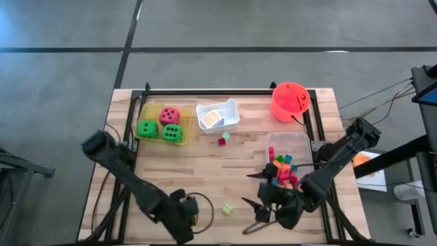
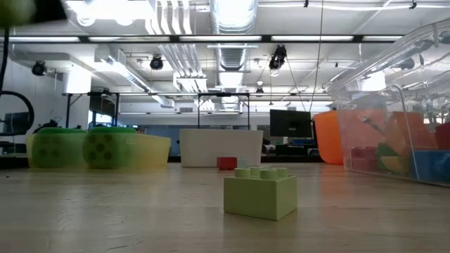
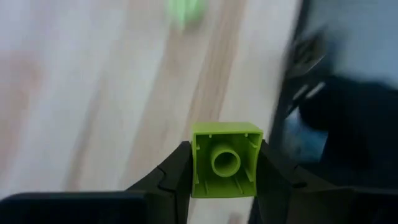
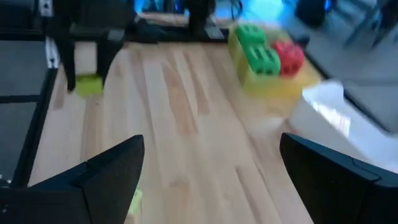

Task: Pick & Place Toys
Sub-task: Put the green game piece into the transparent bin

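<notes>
My left gripper [image 3: 224, 149] is near the table's front edge, left of centre, shut on a light green brick [image 3: 227, 158]. The right wrist view shows that brick [image 4: 88, 84] hanging under the left fingers, above the table. A second light green brick [image 1: 227, 209] sits on the wood near the front edge, studs up [image 2: 260, 193]. My right gripper [image 4: 208, 168] hovers open to its right [image 1: 263, 208] with nothing between its fingers. A small red brick [image 1: 224, 139] lies mid-table. Two green dice and a pink-red one [image 1: 169, 115] sit in the yellow tray [image 1: 145, 113]. My left gripper pinches the light green brick by two opposite side walls [image 3: 196, 168] between its two fingers. The fingers slant down from above. The brick's hollow underside [image 3: 226, 162] faces the wrist camera, and the brick is lifted clear of the table.
A white tray [image 1: 231, 109] with a card stands at the far middle, an orange-red bucket [image 1: 290, 101] at the far right. A clear tray [image 1: 290, 140] with several coloured bricks stands on the right, close to my right arm. Bare wood lies mid-table.
</notes>
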You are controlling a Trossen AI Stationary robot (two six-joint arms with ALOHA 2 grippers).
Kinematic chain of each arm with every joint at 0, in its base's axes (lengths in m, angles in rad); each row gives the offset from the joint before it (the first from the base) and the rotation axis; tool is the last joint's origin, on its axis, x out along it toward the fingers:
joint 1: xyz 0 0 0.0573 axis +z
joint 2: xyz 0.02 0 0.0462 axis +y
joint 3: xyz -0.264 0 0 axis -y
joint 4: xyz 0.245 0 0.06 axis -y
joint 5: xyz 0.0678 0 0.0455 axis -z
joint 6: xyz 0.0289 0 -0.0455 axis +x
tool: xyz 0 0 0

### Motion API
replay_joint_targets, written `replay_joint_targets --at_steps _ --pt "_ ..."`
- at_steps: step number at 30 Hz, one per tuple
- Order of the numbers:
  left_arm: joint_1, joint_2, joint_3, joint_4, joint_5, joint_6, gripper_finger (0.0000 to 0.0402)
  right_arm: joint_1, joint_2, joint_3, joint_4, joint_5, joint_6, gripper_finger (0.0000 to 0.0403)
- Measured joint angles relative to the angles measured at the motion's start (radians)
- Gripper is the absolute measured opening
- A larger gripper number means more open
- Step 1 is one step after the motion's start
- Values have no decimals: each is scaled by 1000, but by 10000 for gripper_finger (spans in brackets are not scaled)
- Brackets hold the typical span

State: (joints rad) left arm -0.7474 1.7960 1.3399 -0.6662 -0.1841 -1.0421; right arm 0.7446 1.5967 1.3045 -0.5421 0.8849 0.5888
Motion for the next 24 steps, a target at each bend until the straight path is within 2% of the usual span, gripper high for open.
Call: replay_joint_targets --at_steps 3,5,8,10,13,16,18,24 --pt "-29 -108 -13 61 -184 53 119 32 8 -1 90 50 -122 369" --pt "-38 -168 -39 131 -289 113 119 43 27 1 211 64 -257 369" --pt "-25 -246 -100 341 -349 224 119 73 80 0 425 79 -520 369" --pt "-2 -290 -153 514 -340 285 119 82 125 5 566 122 -696 369" --pt "44 -341 -240 735 -271 308 119 85 201 44 752 199 -938 369" --pt "90 -375 -312 888 -202 305 119 84 284 110 879 297 -1128 369" --pt "113 -384 -350 957 -168 302 119 82 338 165 916 340 -1222 368" --pt "159 -385 -399 1016 -114 302 119 60 475 362 923 349 -1369 368"
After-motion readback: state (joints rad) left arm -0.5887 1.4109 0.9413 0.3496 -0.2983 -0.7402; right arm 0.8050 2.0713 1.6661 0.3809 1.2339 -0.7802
